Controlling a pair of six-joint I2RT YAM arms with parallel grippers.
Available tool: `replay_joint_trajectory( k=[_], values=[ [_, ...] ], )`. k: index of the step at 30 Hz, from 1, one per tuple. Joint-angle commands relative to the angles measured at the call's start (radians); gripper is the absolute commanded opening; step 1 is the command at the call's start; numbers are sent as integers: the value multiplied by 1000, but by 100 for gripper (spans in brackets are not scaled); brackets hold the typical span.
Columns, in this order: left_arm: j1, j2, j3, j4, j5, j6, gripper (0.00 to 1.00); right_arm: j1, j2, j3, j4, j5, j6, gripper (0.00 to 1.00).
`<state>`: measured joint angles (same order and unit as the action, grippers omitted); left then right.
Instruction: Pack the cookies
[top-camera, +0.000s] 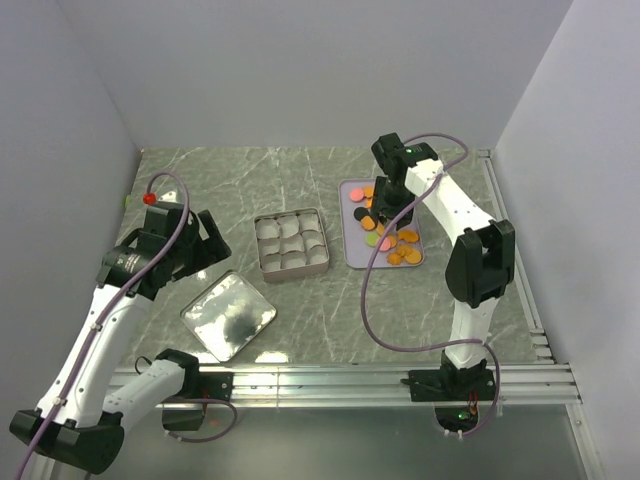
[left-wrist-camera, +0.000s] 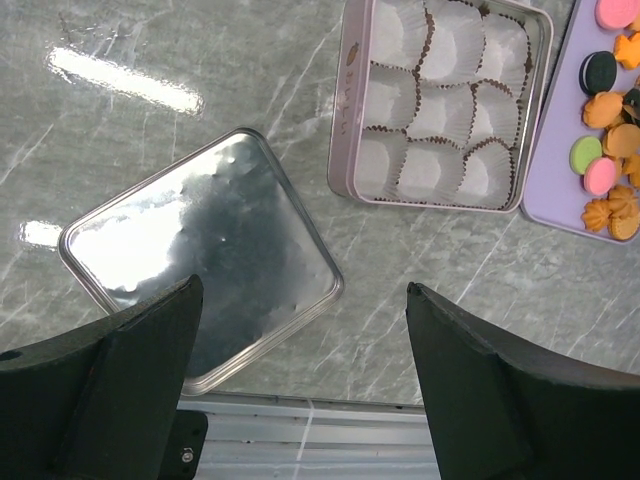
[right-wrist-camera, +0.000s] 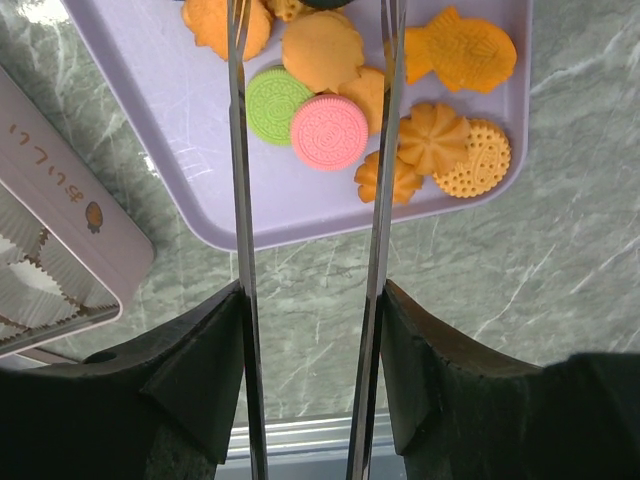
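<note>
Many cookies (top-camera: 398, 245) lie on the lavender tray (right-wrist-camera: 170, 130). My right gripper (top-camera: 384, 214) hangs above it, thin jaws half apart, gripping nothing visible; I'd centre the pink cookie (right-wrist-camera: 330, 131) between them, then lower. Left gripper (left-wrist-camera: 300, 292), wide and empty, sits well left of the tray.

Bright, even overhead light — glare on the lid (left-wrist-camera: 200, 265) — sharp focus.

White arms (top-camera: 95, 335), black joints (top-camera: 480, 262), purple cables (top-camera: 363, 296)
</note>
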<state>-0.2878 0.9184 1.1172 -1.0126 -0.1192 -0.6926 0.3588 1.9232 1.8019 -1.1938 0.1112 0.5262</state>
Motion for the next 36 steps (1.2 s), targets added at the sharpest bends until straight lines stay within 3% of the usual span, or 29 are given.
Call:
replay_joint_trajectory(
  k=[1, 9, 13, 17, 21, 25, 31, 36],
  values=[
    [-4, 3, 49, 12, -8, 22, 89, -14, -46, -7, 14, 7, 0, 59],
    [-4, 19, 58, 17, -13, 33, 89, -15, -43, -21, 37, -11, 4, 58],
    [-4, 31, 70, 16, -19, 38, 89, -17, -29, -29, 53, -31, 11, 53],
    [-4, 33, 78, 11, -23, 41, 89, -17, -18, -6, 42, -28, 11, 41],
    [-4, 22, 75, 8, -54, 39, 91, -17, -15, 54, 2, 1, 6, 37],
    [-4, 5, 63, -17, -120, 10, 99, -1, -20, 160, -36, -10, -3, 34],
    [-2, -24, 20, -26, -206, -22, 99, 146, 10, 336, -125, -11, -11, 34],
    [-2, -68, -23, 17, -278, 30, 99, 256, -4, 332, -84, -105, 8, 34]
  ],
)
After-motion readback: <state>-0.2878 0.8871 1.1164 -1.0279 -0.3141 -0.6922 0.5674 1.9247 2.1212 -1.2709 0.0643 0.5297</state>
